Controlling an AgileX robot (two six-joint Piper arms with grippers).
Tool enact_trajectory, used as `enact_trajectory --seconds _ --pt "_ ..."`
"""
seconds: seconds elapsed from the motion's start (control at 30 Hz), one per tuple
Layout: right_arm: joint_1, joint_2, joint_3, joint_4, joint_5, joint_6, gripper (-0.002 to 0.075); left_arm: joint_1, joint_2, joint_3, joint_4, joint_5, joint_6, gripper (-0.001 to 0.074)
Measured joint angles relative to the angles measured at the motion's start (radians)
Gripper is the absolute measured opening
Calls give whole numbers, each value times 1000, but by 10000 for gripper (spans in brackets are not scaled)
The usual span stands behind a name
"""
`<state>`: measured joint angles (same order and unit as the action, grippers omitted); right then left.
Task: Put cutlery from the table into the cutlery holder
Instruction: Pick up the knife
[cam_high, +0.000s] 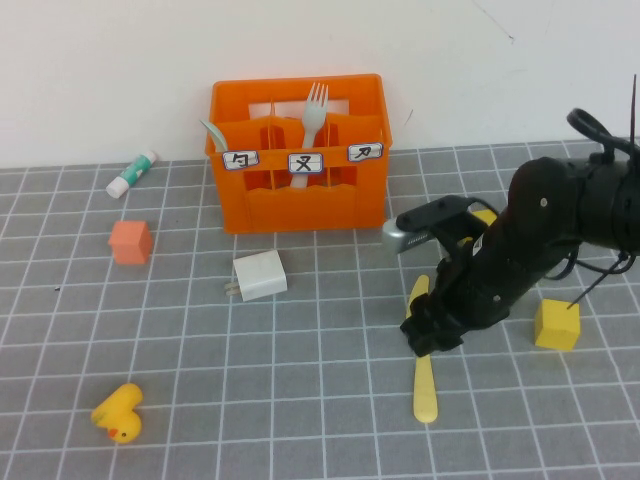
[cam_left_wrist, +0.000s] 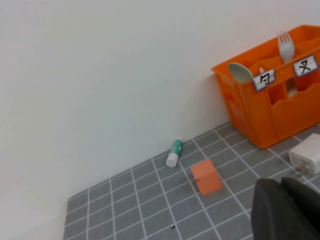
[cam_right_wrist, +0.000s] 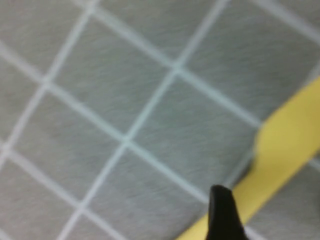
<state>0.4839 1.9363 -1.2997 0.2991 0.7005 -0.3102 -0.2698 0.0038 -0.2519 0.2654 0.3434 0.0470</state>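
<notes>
- Knife (cam_high: 425, 372): a pale yellow, flat, slender piece is shown lying on the table (cam_high: 330, 400), right of centre, its rounded end toward the near edge and its other end running up under the right arm. In the right wrist view it (cam_right_wrist: 280, 150) appears as a yellow band crossing the grey tiles.
- Right gripper (cam_high: 432, 335): it is over the knife's middle, well above the table. One dark fingertip (cam_right_wrist: 222, 212) is seen at the knife's edge; the claw is part open, not closed on the knife.
- Left gripper (cam_left_wrist: 287, 210): it is seen only in the left wrist view, above the left part of the table, with the claw closed and nothing held.
- Fork (cam_high: 314, 110): pale grey-green, it stands tines up in the middle compartment of the holder (cam_high: 300, 200).
- Spoon (cam_high: 214, 134): mint-green, it is leaned in the holder's left compartment, bowl upward.
- Holder: an orange crate with three white labels is set against the back wall; its right compartment is seen empty.
- Open room: bare tiles lie between the knife and the holder's front. A yellow block (cam_high: 556, 324) sits just right of the arm, and a white charger (cam_high: 259, 276) lies in front of the holder, to its left.
- Left side: an orange cube (cam_high: 131, 241), a tube (cam_high: 132, 173) by the wall and a toy duck (cam_high: 119, 412) near the front edge are well apart from the knife.
</notes>
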Motion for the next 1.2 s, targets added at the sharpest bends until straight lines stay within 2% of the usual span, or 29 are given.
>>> enact_trajectory --seconds 0.2,0.77,0.93,1.03,1.2 --pt "0 12 -18 -39 9 57 402 0 0 4 0 -39 -54 0" --pt "31 25 -33 -39 43 49 407 0 0 15 0 -63 -80 0" --pt "31 43 -49 -56 93 0 404 0 0 15 0 -64 -80 0" --pt "33 45 -56 -78 117 -5 365 0 0 15 0 -65 -80 0" --pt "39 45 -56 -67 174 2 223 0 0 15 0 -65 -80 0"
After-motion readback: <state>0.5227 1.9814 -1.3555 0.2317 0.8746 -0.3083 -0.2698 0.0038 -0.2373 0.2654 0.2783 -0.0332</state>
